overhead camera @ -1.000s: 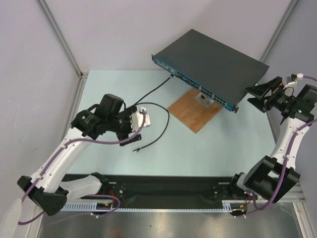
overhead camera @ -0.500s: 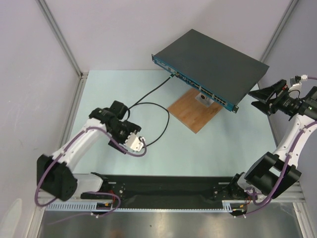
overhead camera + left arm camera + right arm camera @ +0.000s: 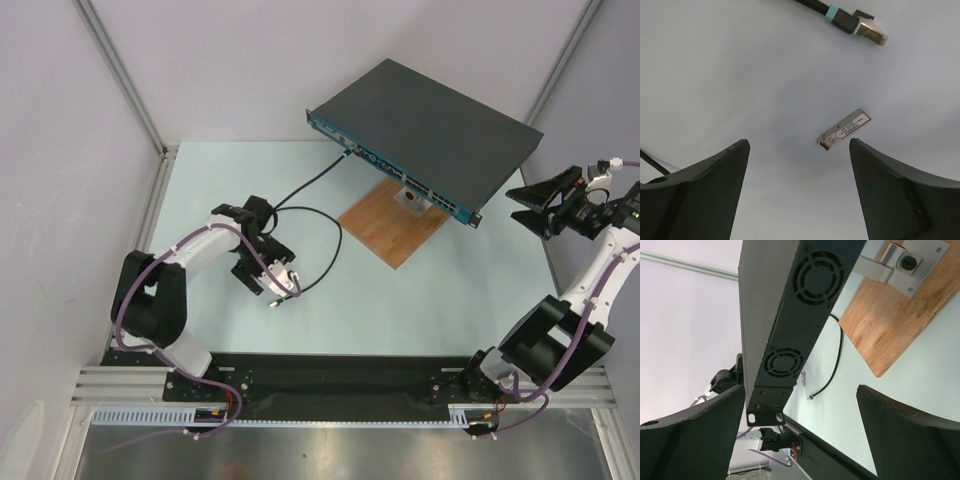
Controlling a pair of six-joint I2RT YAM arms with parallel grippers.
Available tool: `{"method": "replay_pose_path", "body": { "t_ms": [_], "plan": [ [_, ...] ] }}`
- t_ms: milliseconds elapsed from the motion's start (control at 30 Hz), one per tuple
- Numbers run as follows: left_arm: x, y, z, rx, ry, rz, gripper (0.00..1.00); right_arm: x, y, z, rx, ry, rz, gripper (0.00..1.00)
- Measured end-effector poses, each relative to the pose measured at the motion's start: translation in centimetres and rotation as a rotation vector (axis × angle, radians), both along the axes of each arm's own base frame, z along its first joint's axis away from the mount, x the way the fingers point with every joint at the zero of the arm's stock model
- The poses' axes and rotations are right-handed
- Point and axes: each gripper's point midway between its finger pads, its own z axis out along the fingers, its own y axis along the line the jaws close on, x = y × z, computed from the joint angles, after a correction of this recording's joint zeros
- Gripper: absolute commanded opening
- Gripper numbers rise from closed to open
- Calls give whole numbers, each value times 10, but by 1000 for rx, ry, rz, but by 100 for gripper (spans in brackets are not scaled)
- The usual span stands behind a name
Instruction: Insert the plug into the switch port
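The switch [image 3: 425, 115], a flat black box with a blue port-lined front, stands raised at the back right; the right wrist view shows its fan-vented end [image 3: 795, 315]. A black cable [image 3: 305, 185] runs from one front port, loops on the table and ends in a free plug [image 3: 275, 303]. That plug [image 3: 862, 29] has a teal band and a gold tip. My left gripper [image 3: 797, 145] hangs open above the table just short of it, holding nothing. My right gripper [image 3: 520, 205] is open in the air beside the switch's right end, empty.
A small silver module [image 3: 844, 130] lies on the table between the left fingertips and the plug. A brown wooden board [image 3: 395, 225] with a metal mount [image 3: 412, 200] sits under the switch. Grey walls close the back and sides; a black rail [image 3: 330, 375] runs along the near edge.
My left arm has folded in and swung its gripper down and right, over the cable's free end. My right gripper has drawn back only slightly to the right, away from the switch.
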Motion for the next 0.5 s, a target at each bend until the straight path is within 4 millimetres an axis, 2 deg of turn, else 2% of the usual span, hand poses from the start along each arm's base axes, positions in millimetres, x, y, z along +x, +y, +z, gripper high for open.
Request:
{"method": "replay_pose_path", "body": {
  "t_ms": [133,367,500],
  "plan": [
    [9,9,-14,15,-8,20,86,1,-2,-5,12,16,1,100],
    [10,28,-30,48,-2,57,84,2,-2,-6,10,17,2,100],
    [11,30,-37,54,6,53,79,2,-3,-7,12,22,2,100]
  ]
}}
